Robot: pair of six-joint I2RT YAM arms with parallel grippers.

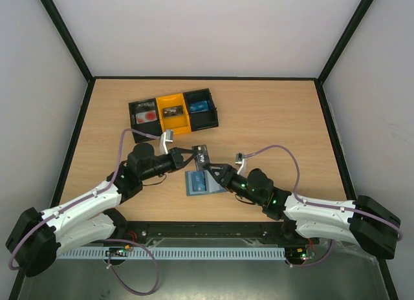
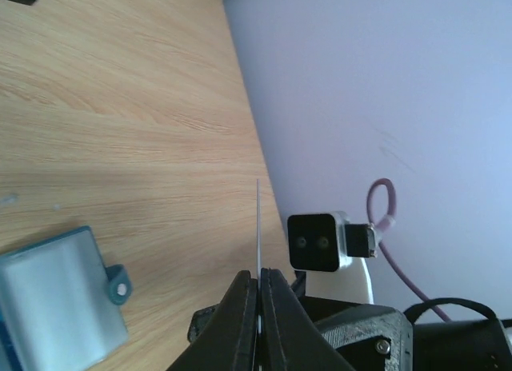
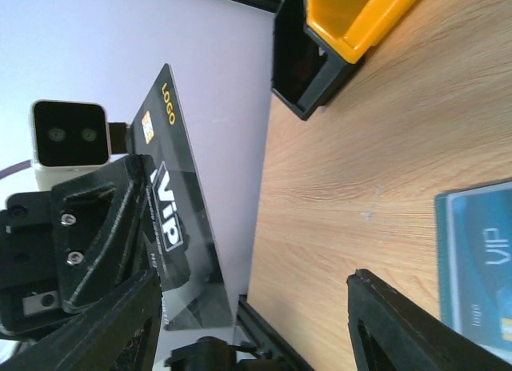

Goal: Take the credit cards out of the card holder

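Left hand [image 2: 258, 277] pinches black VIP card [image 3: 184, 227], held above surface [image 1: 272, 119]; card holder [image 1: 191, 190] lies at 6 o'clock from it, 1 blue card [image 3: 480, 267] showing inside. Right hand [image 1: 217, 172] spread beside holder. You pass black card to right hand, in midair, first.

The tabletop [image 1: 272, 119] is pale honey wood with fine straight grain. Toward 11 o'clock from its middle, the tray [image 1: 176, 128] runs black, bright yellow, black. Its 9 o'clock compartment shows red and white, its 3 o'clock one blue. The black card [image 3: 184, 227] carries white "VIP" lettering, yellow "LOGO" and an orange-gold chip. The left gripper [image 2: 258, 307] is black. The card holder [image 2: 56, 307] is slate grey-blue. The blue card [image 3: 480, 259] is teal-blue with white print. The arms [image 1: 84, 206] are white and black, the cables [image 1: 279, 147] mauve.
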